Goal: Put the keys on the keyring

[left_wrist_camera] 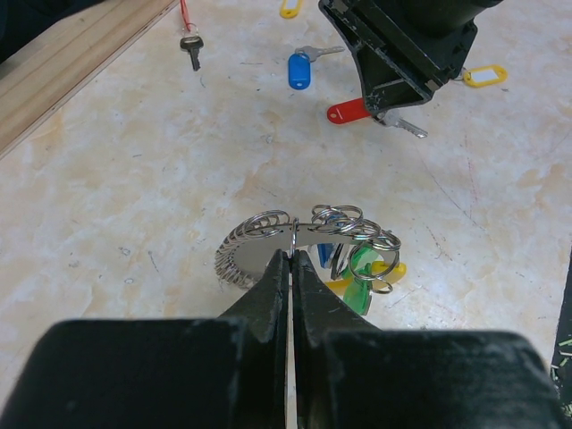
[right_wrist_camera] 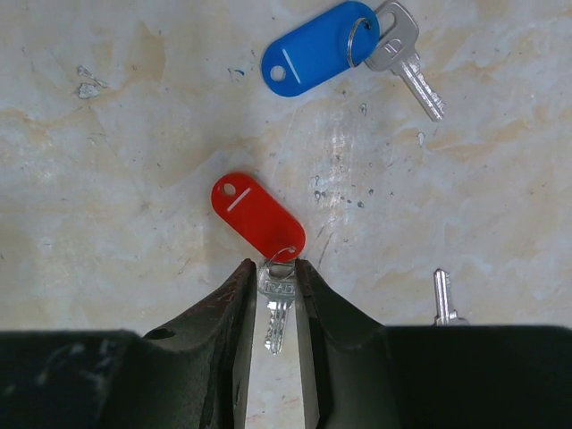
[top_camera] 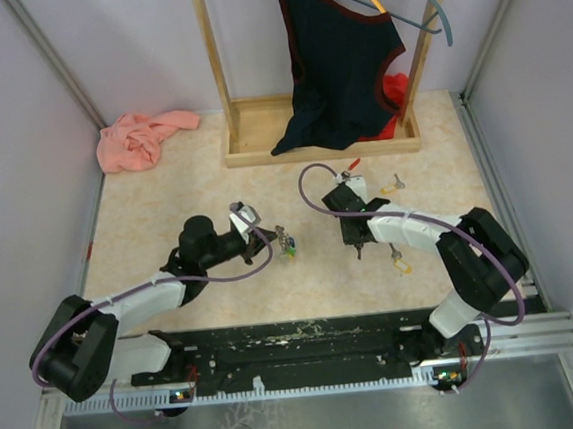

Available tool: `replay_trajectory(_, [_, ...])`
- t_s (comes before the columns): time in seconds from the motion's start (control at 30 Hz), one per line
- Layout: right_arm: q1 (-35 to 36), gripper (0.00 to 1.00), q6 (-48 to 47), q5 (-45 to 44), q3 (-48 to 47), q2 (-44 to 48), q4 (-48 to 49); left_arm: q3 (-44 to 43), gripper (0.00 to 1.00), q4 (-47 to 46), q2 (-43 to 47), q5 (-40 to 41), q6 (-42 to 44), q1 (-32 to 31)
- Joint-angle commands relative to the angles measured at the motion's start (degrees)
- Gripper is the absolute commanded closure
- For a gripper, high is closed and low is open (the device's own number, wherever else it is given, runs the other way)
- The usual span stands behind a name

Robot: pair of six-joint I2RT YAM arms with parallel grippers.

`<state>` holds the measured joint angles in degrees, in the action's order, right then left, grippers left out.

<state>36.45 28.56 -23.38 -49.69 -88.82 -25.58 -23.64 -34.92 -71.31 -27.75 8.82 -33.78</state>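
Currently left end effector pinches keyring; right end effector, pointed down, is still closing on red-tagged key.

The left arm and the right arm are being presented in the same livery, with rounded black joint housings being linked by smooth white shells. A thin purple left cable is being carried along the left arm in loose loops, and a matching purple right cable is being looped off the right arm. The left gripper is being shown with matte black fingers tapering to narrow tips. The right gripper is being shown with black fingers curving inward
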Motion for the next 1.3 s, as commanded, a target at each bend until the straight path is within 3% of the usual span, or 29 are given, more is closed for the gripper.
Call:
replay_trajectory(0.0, [-0.50,0.76,-0.04,-2.00,-2.75,-1.23,1.10,-1.57,0.99,1.25,-0.92,-1.35,0.05,-0.06])
replay_trajectory(0.57, [-0.50,0.83,0.27,-2.38,-2.65,-3.95,1.93,-2.00,0.99,2.07,-1.21,-2.06,0.22,-0.06])
replay_trajectory(0.7, [-0.50,0.90,-0.15,-2.51,-2.66,-3.79,1.70,-1.98,0.99,2.13,-1.22,-2.18,0.17,-0.06])
replay_trajectory(0.83, [-0.50,0.99,-1.30,-1.97,-2.28,-1.20,1.71,-2.00,0.99,2.22,-1.20,-2.26,0.22,-0.06])
replay_trajectory(1.1, [-0.43,1.00,-6.58,1.13,-0.77,6.12,2.92,-2.15,0.99,2.15,-1.41,-3.23,0.11,-0.06])
replay_trajectory(1.27, [-0.41,1.00,-11.85,6.13,2.60,12.80,9.43,-1.65,0.99,1.54,-1.00,-4.41,0.21,-0.06])
